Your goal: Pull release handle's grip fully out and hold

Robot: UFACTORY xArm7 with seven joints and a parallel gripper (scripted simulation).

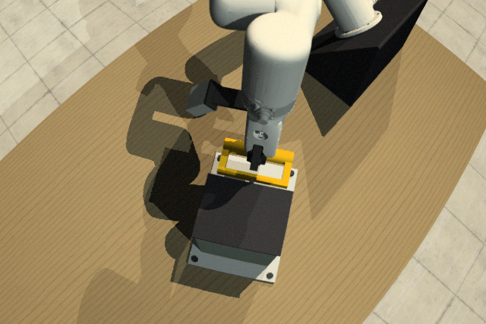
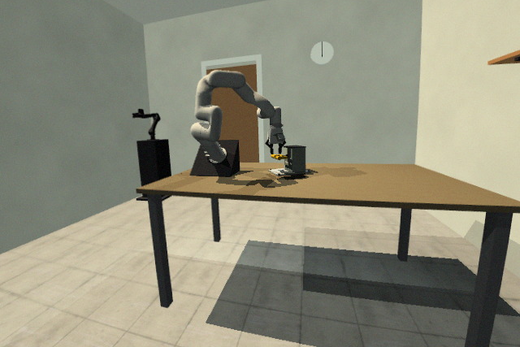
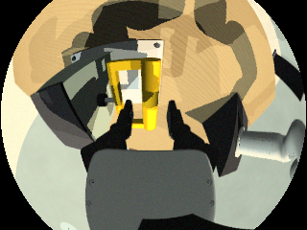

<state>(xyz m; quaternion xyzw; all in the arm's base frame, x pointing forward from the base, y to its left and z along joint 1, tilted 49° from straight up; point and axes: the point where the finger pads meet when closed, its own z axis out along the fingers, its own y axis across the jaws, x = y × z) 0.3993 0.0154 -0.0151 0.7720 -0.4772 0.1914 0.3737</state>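
The release handle is a yellow frame (image 1: 283, 154) that sticks out of a dark housing (image 1: 243, 214) on a white base plate. Its level grip bar is the side farthest from the housing. My gripper (image 1: 256, 155) comes straight down on the middle of that bar. In the wrist view the two black fingers stand one on each side of the yellow bar (image 3: 152, 92), with a gap to it on both sides. The gripper is open and holds nothing. In the side view the gripper (image 2: 275, 150) hangs just left of the housing (image 2: 296, 158), at handle height.
The arm's black wedge-shaped base (image 1: 364, 49) stands behind the handle. The white base plate (image 1: 235, 265) with corner bolts lies under the housing. A black pedestal with a small camera arm (image 2: 153, 158) stands off the table's left end.
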